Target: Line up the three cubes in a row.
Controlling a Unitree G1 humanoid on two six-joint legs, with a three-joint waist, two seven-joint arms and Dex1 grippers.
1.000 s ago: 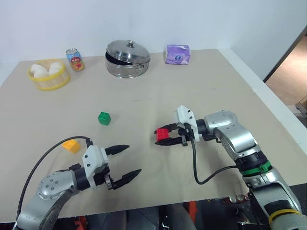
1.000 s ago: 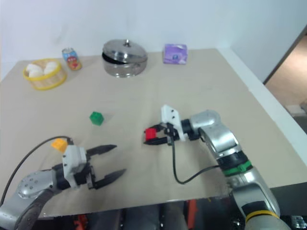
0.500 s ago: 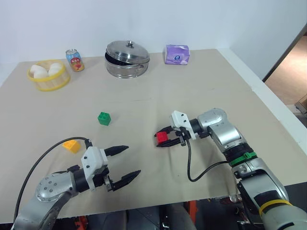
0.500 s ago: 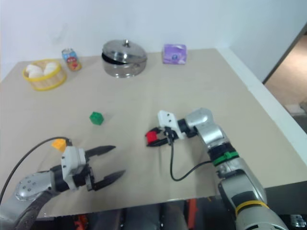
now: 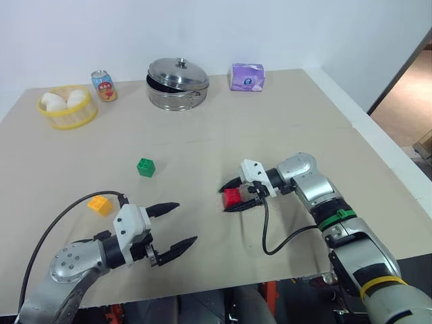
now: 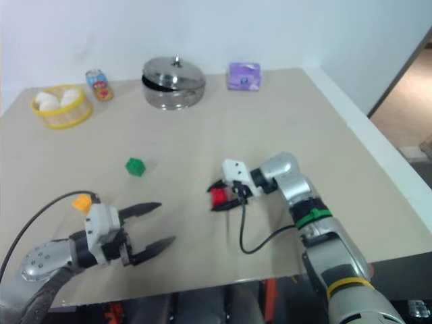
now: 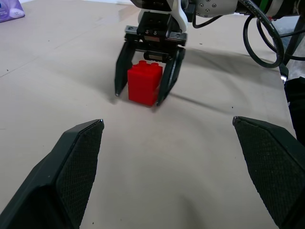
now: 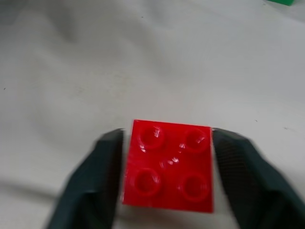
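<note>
The red cube (image 5: 232, 197) stands studs-up on the tan table, between the fingers of my right gripper (image 5: 226, 200), which is open astride it with a thin gap on at least one side. In the left wrist view the same cube (image 7: 144, 81) rests flat on the table under that gripper. The green cube (image 5: 146, 167) lies farther left and back. Near my left arm sits the orange-yellow cube (image 5: 100, 204). My left gripper (image 5: 186, 221) hovers wide open and empty near the front edge, pointing toward the red cube.
Along the back stand a yellow basket (image 5: 66, 119) with white buns, a soda can (image 5: 104, 86), a lidded steel pot (image 5: 178, 82) and a purple tissue pack (image 5: 248, 77). The table's right edge (image 5: 378, 145) drops to the floor.
My right gripper has sunk with the red cube, set it on the table and spread its fingers off it. The left gripper has kept still.
</note>
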